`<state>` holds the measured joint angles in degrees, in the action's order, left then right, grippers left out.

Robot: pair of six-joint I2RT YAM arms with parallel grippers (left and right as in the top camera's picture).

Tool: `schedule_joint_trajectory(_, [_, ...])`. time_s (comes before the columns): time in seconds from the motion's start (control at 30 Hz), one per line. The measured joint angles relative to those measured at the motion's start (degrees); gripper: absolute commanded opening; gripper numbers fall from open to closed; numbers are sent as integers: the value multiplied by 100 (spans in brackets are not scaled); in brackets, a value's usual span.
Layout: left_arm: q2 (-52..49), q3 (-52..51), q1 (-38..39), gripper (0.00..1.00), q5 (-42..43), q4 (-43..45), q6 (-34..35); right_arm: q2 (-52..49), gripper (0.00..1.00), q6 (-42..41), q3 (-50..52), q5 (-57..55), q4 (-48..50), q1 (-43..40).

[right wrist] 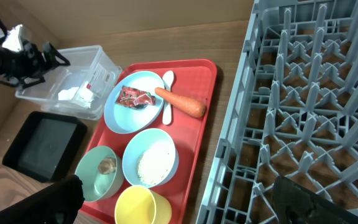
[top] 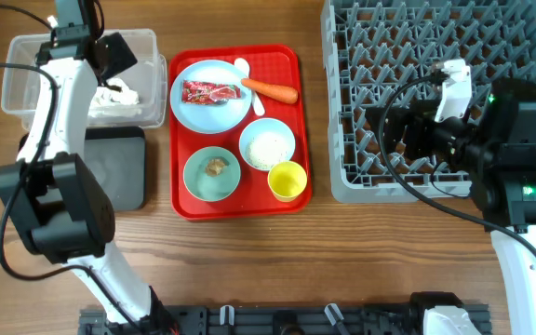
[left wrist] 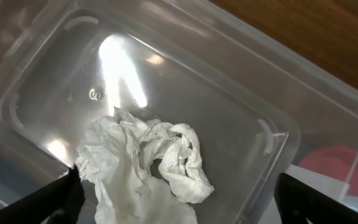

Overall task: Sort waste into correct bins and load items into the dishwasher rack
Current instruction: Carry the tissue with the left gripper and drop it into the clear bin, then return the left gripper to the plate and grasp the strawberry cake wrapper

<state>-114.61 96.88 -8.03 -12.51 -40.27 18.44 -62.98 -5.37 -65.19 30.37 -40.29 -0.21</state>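
Hovering above the clear tub, upper left, the left gripper gapes wide so the tissue sits inside as trash; the right gripper gapes too.

crumpled tissue: inside clear tub | left pincer: spread wide

Wooden table carries clear tub, black tray, red tray, grey rack

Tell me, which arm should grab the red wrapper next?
Probably left. The left claw, open, hovers over the clear tub, beside the plate holding the wrapper. The right claw is farther off, over the rack.
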Motion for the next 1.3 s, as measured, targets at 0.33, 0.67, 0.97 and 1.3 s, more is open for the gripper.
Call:
schedule_joint_trajectory(0.33, [584,48,1224,94,1773,-26,-1541,-4,100,0,0,-2,2,0])
schedule_joint_trajectory(0.67, [-761,48,1963,97,1991,-7,-2815,-4,100,2,0,-138,-96,0])
schedule_joint_trajectory(0.97, [-1416,48,1967,94,1991,369,-3320,-4,100,0,0,-195,-109,0])
schedule_joint_trajectory(1.3, [-1473,48,1967,4,1993,380,-3412,-4,100,0,0,-195,-109,0])
